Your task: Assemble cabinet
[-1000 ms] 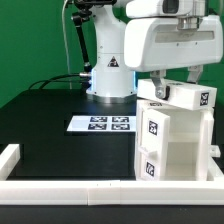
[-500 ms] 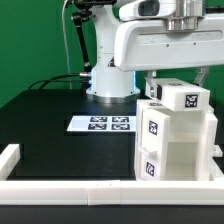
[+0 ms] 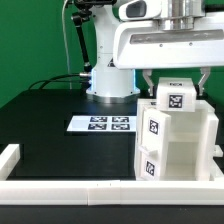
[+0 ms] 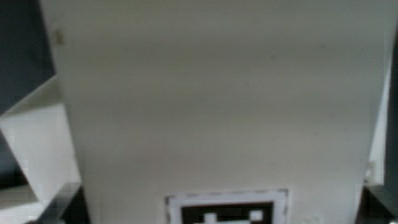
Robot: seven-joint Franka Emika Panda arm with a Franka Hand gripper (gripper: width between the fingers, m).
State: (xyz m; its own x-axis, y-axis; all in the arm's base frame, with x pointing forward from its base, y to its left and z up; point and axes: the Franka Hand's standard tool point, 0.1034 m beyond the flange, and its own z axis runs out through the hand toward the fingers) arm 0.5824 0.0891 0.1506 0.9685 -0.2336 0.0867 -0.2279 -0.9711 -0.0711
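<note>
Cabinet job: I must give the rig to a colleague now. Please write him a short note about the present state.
Gripper: above the cabinet body, fingers on both sides of a small tagged block; a firm grip cannot be confirmed.
Parts: body stands at the exterior view's right, by the front rail; block on its top.
Done: block brought to the body.
Left: seating and release unconfirmed.

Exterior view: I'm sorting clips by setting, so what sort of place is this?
Most likely a robotics lab test bench. A black table is fenced by white border rails, a marker board of printed tags lies on it, and a robot arm works over a tagged white cabinet.
</note>
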